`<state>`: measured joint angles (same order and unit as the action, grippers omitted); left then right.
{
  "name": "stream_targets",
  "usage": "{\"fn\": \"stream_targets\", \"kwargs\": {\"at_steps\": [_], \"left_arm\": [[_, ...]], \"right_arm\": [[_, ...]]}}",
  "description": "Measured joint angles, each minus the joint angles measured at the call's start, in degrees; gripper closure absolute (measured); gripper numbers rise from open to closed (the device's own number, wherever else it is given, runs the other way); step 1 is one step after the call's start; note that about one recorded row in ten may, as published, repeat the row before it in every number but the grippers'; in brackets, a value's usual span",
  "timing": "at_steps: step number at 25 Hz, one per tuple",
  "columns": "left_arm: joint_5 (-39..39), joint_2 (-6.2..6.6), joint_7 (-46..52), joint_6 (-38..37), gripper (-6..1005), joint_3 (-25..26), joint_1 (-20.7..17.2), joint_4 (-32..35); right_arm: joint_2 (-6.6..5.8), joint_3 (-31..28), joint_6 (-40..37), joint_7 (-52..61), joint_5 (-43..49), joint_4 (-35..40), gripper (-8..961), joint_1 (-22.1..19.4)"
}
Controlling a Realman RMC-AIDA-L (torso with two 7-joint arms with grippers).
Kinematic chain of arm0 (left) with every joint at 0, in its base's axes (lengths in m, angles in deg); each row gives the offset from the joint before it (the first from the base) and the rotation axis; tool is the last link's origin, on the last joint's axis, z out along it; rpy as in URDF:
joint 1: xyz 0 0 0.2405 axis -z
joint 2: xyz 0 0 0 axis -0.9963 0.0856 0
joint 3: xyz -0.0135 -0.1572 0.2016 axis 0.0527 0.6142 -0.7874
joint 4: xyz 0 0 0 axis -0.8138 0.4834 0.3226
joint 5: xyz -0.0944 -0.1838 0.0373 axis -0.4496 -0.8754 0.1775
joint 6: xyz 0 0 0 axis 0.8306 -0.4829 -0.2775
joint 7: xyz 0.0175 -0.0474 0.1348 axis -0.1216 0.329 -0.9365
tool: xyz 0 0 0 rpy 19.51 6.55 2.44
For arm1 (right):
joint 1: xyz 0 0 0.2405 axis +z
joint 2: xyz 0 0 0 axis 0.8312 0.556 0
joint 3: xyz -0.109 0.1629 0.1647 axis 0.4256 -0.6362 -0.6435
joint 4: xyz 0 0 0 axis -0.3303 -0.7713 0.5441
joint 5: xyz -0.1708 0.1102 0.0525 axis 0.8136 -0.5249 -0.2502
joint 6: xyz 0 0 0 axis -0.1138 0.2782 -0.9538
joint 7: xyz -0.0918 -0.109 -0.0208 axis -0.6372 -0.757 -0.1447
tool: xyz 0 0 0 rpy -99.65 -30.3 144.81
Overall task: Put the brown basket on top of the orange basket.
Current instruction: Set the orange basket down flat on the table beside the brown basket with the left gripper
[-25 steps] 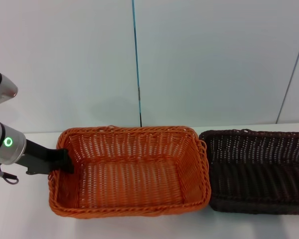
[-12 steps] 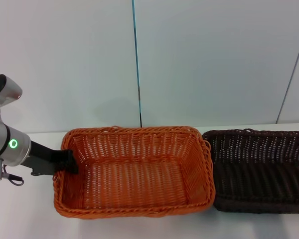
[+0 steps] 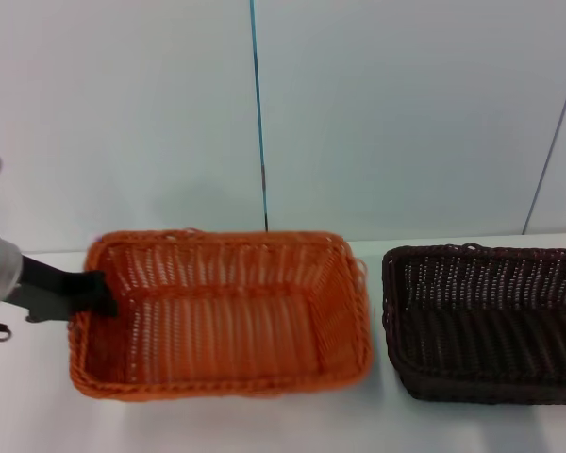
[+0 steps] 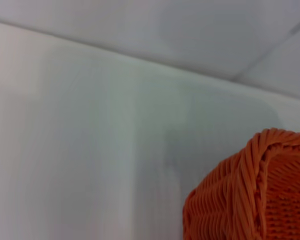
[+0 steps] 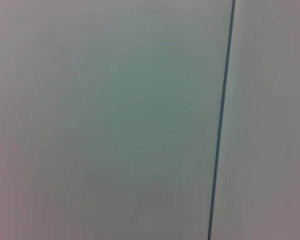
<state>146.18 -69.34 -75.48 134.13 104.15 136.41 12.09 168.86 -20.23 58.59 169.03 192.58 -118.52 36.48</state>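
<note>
The orange basket (image 3: 222, 319) is left of centre on the white table in the head view. My left gripper (image 3: 100, 291) reaches in from the left and is shut on the rim of its left short side. A corner of the orange basket also shows in the left wrist view (image 4: 252, 197). The brown basket (image 3: 491, 326) stands to its right, apart from it by a narrow gap, and is partly cut off by the right edge of the view. My right gripper is out of view; its wrist view shows only wall.
A pale wall with a thin dark vertical seam (image 3: 259, 132) stands just behind the baskets. The white table (image 3: 264, 425) runs along the front and to the left of the orange basket.
The orange basket, held by my left gripper, first shifted slightly right and has now slid left, opening a gap to the brown basket. The brown basket also shifted slightly right at first and has since stayed about there.
</note>
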Motion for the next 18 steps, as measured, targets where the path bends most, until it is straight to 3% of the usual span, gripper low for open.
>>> {"fn": "stream_targets", "kwargs": {"at_steps": [3,10,18], "left_arm": [[-0.32,0.39,-0.46,-0.31,879,0.24,-0.13,0.2],[0.29,-1.3,-1.85,-1.85,879,-1.73,0.39,0.63],[0.37,-1.13,-1.83,-3.4,879,-2.81,0.41,1.29]], "right_arm": [[0.0,-0.03,0.0,0.0,0.01,-0.08,26,-0.11],[0.0,0.0,0.0,-0.06,0.1,-0.24,26,0.06],[0.0,0.18,0.0,-0.09,0.47,-0.36,26,-0.12]]}}
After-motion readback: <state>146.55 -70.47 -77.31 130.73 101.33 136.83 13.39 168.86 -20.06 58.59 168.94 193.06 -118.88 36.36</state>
